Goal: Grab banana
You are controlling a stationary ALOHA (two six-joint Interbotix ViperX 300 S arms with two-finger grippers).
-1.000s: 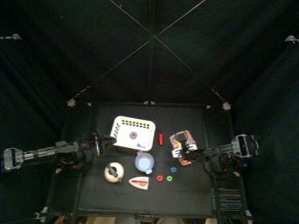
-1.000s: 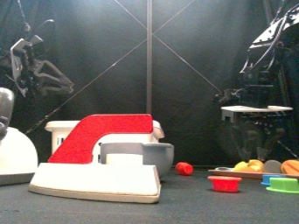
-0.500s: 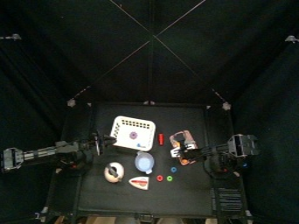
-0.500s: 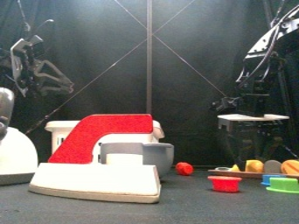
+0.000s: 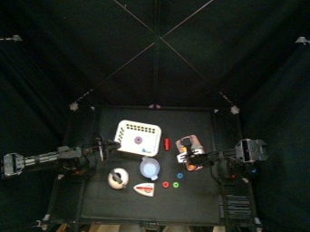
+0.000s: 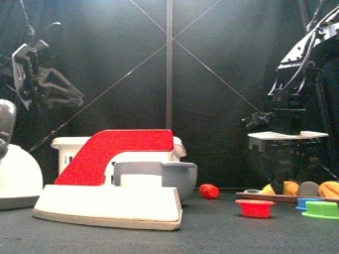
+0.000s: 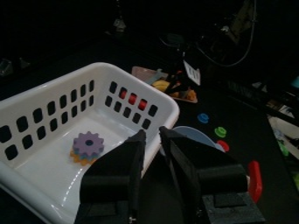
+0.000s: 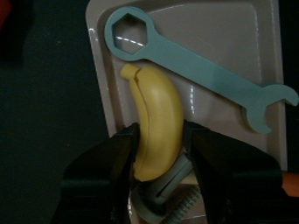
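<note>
I am lowering my right tool [image 8: 152, 171], jaws apart, astride the banana [image 8: 156, 118], not yet clamped. The banana is lying on a grey tray [image 8: 216, 109] at the counter's right, its long axis running between the jaws.

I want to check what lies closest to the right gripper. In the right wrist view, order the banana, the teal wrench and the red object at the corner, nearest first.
1. Banana: between the jaws of the right gripper.
2. Teal wrench: just beyond the banana, on the same grey tray.
3. Red object: farthest, off the tray at the picture's corner.
</note>
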